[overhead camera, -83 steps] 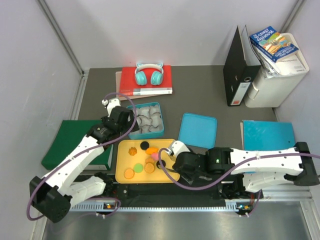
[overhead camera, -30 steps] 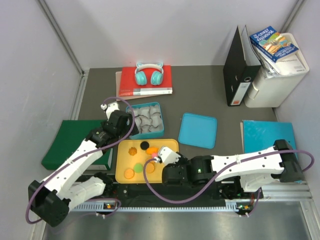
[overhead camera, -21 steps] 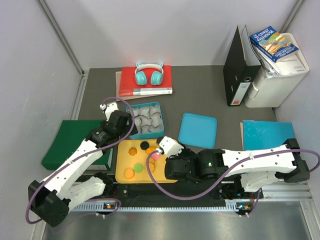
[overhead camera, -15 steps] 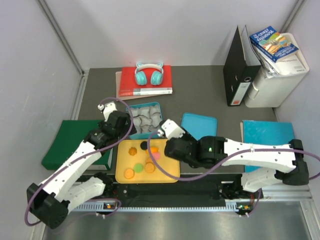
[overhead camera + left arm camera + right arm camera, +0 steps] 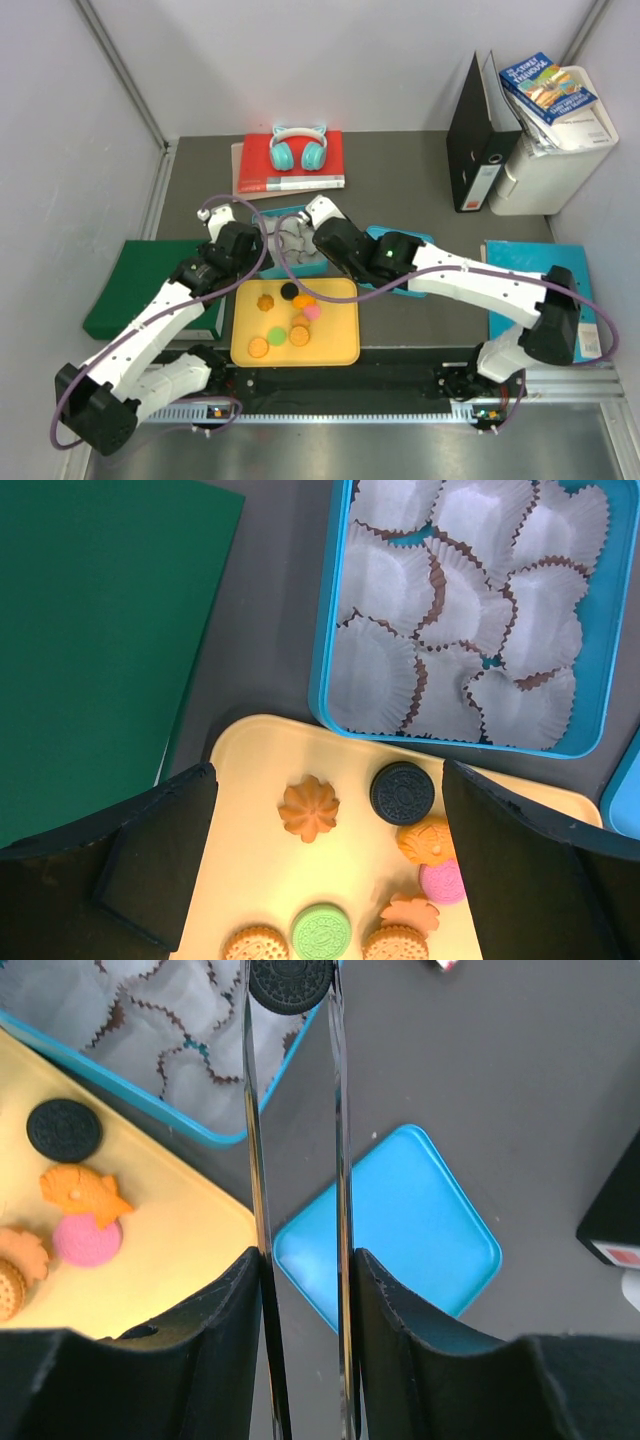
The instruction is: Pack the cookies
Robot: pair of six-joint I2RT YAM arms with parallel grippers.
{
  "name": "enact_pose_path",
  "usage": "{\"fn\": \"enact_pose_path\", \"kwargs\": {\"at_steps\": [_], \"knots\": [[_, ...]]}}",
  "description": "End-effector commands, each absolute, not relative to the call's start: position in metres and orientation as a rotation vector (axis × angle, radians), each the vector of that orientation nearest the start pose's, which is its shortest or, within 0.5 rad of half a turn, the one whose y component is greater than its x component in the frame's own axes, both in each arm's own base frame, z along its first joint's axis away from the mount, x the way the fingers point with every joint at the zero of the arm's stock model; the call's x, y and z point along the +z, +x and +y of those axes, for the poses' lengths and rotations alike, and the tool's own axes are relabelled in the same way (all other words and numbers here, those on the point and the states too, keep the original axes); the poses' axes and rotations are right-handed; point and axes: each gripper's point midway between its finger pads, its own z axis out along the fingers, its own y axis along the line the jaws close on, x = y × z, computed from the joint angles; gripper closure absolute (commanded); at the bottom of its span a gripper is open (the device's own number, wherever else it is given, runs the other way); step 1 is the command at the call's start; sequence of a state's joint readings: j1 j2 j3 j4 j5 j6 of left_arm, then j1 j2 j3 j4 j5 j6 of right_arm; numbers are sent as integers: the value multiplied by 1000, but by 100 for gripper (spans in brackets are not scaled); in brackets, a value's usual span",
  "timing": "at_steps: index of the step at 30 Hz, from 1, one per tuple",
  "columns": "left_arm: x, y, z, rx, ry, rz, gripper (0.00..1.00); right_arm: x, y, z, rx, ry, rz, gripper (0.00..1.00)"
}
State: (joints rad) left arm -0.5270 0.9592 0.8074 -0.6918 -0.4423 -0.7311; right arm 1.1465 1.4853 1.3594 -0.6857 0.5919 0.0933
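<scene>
Several cookies lie on the yellow tray [image 5: 250, 780]: a scalloped orange one [image 5: 308, 808], a black one [image 5: 401, 792], a pink one [image 5: 440, 880] and a green one [image 5: 320, 932]. My left gripper [image 5: 328, 780] hangs open above them, holding nothing. My right gripper [image 5: 290, 970] is shut on another black cookie [image 5: 288, 985], pinched between its thin blades. It holds that cookie over the near right corner of the blue box [image 5: 190, 1125], which is filled with paper cups [image 5: 470, 590]. In the top view the right arm [image 5: 345, 245] covers part of the box [image 5: 262, 215].
The blue lid [image 5: 400, 1230] lies right of the box. A green folder [image 5: 130, 285] sits left of the tray. A red book with headphones [image 5: 297, 150] is behind the box. A black binder [image 5: 480, 140], a white bin [image 5: 555, 160] and a blue folder [image 5: 525, 265] stand at the right.
My right arm has lifted from the tray's right side and swung back and left over the blue box, carrying the black cookie. The left arm has barely moved.
</scene>
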Motion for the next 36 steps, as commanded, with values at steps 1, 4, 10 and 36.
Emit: {"fn": "enact_pose_path", "kwargs": {"at_steps": [1,4,10,36], "knots": [[149,254,-89,-99,-420,2271,2,238,268,331,76,-822,1992,64],[149,254,-90,-99,-416,2272,2,235,284,335,88,-798,2013,64],[149,254,-90,-99,-415,2274,2,225,307,338,81,-776,2050,64],[137,253,-92,-87,-408,2307,2,190,324,337,13,-778,2121,56]]}}
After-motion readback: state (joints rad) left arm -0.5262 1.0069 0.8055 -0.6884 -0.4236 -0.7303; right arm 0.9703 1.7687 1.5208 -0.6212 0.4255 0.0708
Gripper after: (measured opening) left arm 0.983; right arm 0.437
